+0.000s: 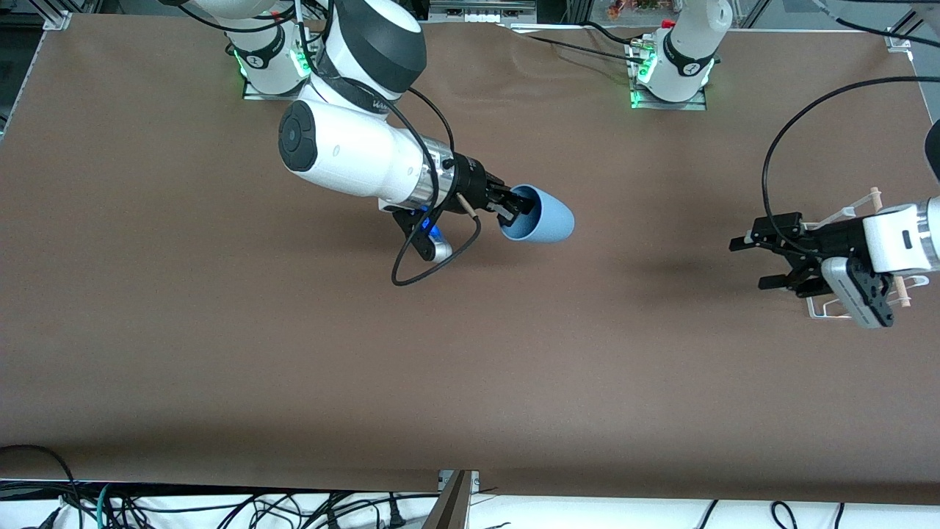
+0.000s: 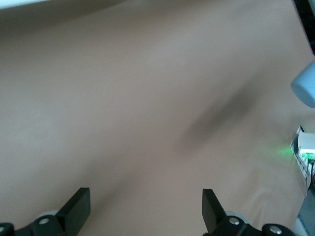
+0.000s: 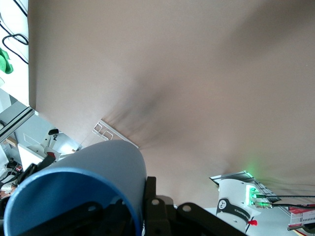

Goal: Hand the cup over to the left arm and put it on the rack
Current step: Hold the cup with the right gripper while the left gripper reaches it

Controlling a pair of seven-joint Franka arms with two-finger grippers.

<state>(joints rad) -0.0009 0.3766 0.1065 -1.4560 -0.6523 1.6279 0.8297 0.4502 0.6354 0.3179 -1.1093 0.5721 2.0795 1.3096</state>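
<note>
The light-blue cup is held on its side in the air over the middle of the table, its base pointing toward the left arm's end. My right gripper is shut on the cup's rim, one finger inside and one outside. In the right wrist view the cup fills the corner by the gripper. My left gripper is open and empty, hovering over the white wire rack and pointing toward the cup. In the left wrist view its fingers stand wide apart, and the cup shows at the edge.
The rack with its wooden dowel sits at the left arm's end of the table, mostly hidden under the left hand. The arm bases stand along the table's edge farthest from the front camera. A black cable loops below the right wrist.
</note>
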